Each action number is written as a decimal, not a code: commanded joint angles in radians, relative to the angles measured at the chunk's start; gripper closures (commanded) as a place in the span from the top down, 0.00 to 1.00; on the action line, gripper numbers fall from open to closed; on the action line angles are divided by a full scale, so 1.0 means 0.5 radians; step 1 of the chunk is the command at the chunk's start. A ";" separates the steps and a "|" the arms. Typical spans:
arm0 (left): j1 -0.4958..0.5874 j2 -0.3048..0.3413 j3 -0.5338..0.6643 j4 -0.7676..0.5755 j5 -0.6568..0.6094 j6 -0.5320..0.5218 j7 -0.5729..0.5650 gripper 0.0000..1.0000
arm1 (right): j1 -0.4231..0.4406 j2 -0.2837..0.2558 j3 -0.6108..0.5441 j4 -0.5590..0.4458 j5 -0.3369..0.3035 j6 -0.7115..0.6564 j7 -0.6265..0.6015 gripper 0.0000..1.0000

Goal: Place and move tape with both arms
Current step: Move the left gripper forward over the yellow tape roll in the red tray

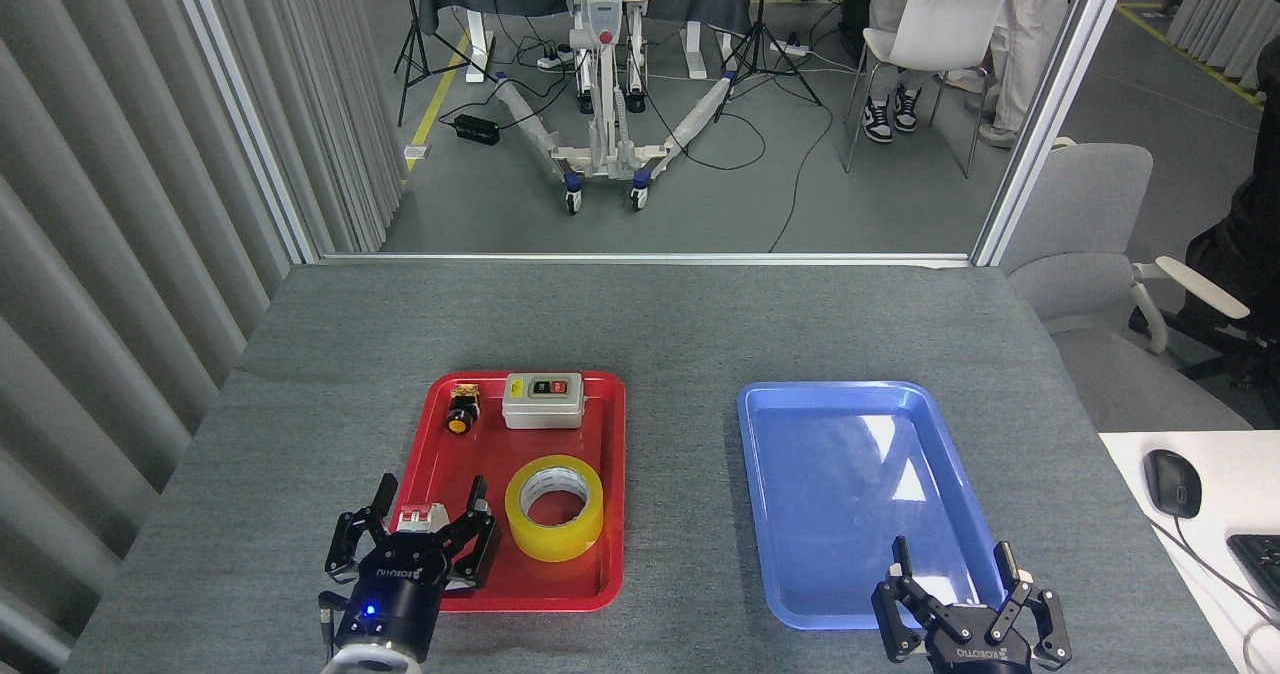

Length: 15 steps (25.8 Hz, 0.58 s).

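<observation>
The yellow packing tape (554, 509) lay flat in the red tray (606, 424), just right of our left gripper (415, 544), whose fingers were spread and empty. Our right gripper (968, 609) hovered splayed at the blue tray (760, 454). We judged the left should shift right, centre over the roll and straddle its rim before descending, clear of the circuit breaker (418, 520)

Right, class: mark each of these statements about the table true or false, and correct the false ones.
1. The tape lies in the red tray. True.
2. The blue tray holds a grey switch box. False: it holds nothing; the switch box sits in the red tray.
3. The left pincer is open over the red tray's near left corner. True.
4. The right pincer grips the tape. False: it is open and empty, at the blue tray's near edge.
5. The tape stands on its rim. False: it lies flat, core hole upward.
</observation>
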 commanded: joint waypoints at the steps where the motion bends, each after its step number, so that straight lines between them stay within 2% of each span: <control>1: -0.229 -0.004 -0.045 0.236 -0.006 0.084 0.000 1.00 | 0.003 -0.003 -0.002 0.003 0.001 -0.047 0.000 1.00; 4: -0.361 -0.004 -0.057 0.371 -0.015 0.103 -0.027 1.00 | 0.003 -0.009 -0.002 0.006 0.001 -0.059 0.009 1.00; 8: -0.401 -0.041 -0.097 0.374 -0.031 0.106 -0.089 1.00 | 0.003 -0.012 -0.002 0.006 0.013 -0.071 0.033 1.00; 11: -0.481 -0.062 -0.131 0.365 -0.028 0.106 -0.316 1.00 | 0.003 -0.006 -0.002 0.006 0.032 -0.056 0.033 1.00; 15: -0.616 -0.093 -0.137 0.365 -0.021 0.106 -0.773 1.00 | 0.006 0.010 -0.002 0.006 0.023 -0.019 0.052 1.00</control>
